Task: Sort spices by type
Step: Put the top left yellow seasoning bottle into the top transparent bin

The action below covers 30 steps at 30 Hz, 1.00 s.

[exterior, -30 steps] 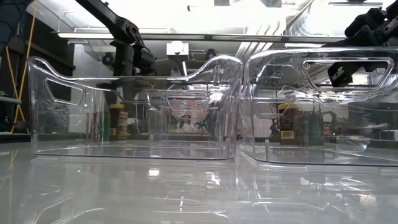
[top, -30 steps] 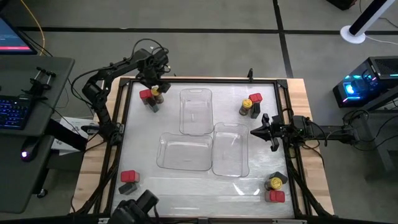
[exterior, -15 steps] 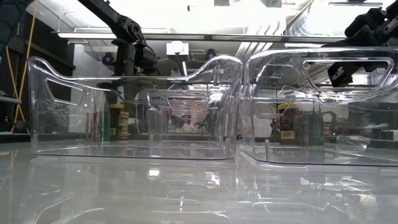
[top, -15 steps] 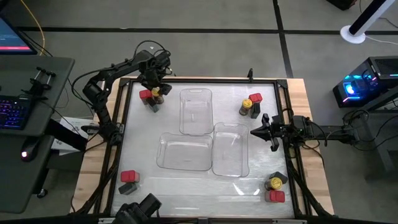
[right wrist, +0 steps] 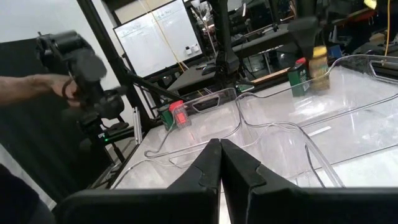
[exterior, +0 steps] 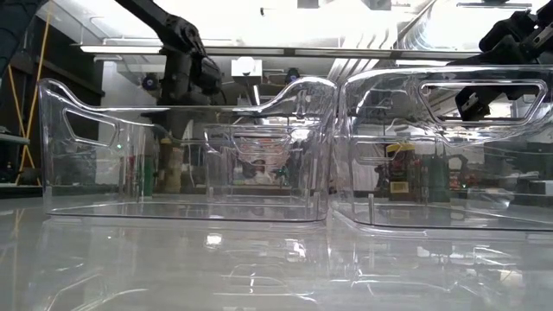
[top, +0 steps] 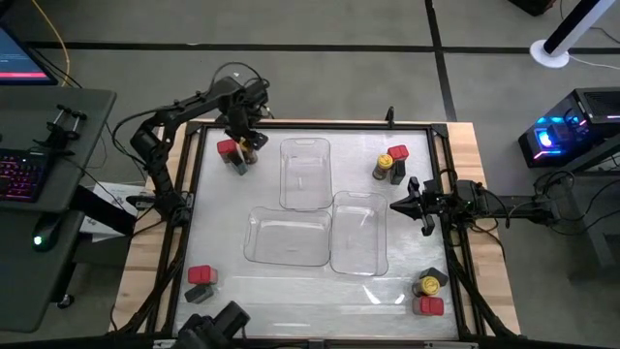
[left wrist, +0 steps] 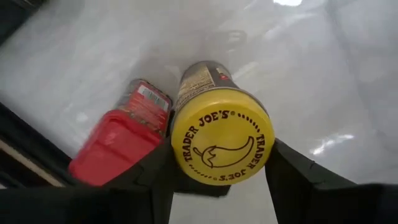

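My left gripper (top: 246, 143) is down over the spice group at the table's far left and shut on a round yellow-lidded jar (left wrist: 221, 137). A red square-topped container (left wrist: 118, 146) stands right beside the jar, and it also shows in the high view (top: 227, 148). A dark container (top: 238, 165) stands just in front of them. My right gripper (top: 395, 205) is shut and empty above the table's right side, and it also shows in the right wrist view (right wrist: 219, 149). My left gripper has the jar's yellow lid (left wrist: 180, 149) between its two fingers (left wrist: 292, 177), one on each opposite side of the rim. The fingers come from above, pointing down. The jar is being lifted off the table.
Three clear plastic trays stand mid-table: one far (top: 305, 173), one near left (top: 288, 236), one near right (top: 359, 231). Other spice groups stand at the far right (top: 389, 162), near right (top: 428, 294) and near left (top: 201, 282). A person's hand (right wrist: 37, 84) shows beyond the table.
My left gripper has risen a little over the far-left spice group. It now covers the yellow-lidded jar that showed below it in the high view a second ago. The jar has moved up a little with the gripper; its neighbours have stayed in place.
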Each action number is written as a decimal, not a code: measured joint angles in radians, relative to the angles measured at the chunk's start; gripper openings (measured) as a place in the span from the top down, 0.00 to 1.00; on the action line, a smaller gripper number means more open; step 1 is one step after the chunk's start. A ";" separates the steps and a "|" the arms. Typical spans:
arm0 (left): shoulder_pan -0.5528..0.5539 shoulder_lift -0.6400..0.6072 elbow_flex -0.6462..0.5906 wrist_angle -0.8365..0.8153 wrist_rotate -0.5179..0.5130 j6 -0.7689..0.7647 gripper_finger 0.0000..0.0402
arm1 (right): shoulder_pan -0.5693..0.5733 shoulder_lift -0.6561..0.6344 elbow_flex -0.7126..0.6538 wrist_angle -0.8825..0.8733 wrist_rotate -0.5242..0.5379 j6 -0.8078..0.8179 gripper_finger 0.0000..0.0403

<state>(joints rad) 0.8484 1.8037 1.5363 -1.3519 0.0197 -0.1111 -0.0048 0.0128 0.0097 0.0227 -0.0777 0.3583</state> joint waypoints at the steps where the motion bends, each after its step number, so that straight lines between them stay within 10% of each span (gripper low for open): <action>1: 0.010 -0.012 0.033 -0.005 -0.002 0.001 0.57 | 0.000 0.000 0.000 0.000 0.000 0.000 1.00; 12: -0.187 -0.102 0.385 0.074 0.233 0.120 0.58 | 0.000 0.000 0.000 0.000 0.000 0.000 1.00; 19: -0.459 -0.033 0.390 0.016 -0.008 0.294 0.58 | 0.000 0.000 0.000 0.000 0.000 0.000 1.00; 30: -0.446 0.191 0.391 0.016 -0.073 0.412 0.58 | 0.000 0.000 0.000 0.000 0.000 0.000 1.00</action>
<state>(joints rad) 0.4027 1.9945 1.9274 -1.3363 -0.0531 0.3012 -0.0050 0.0128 0.0097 0.0227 -0.0780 0.3580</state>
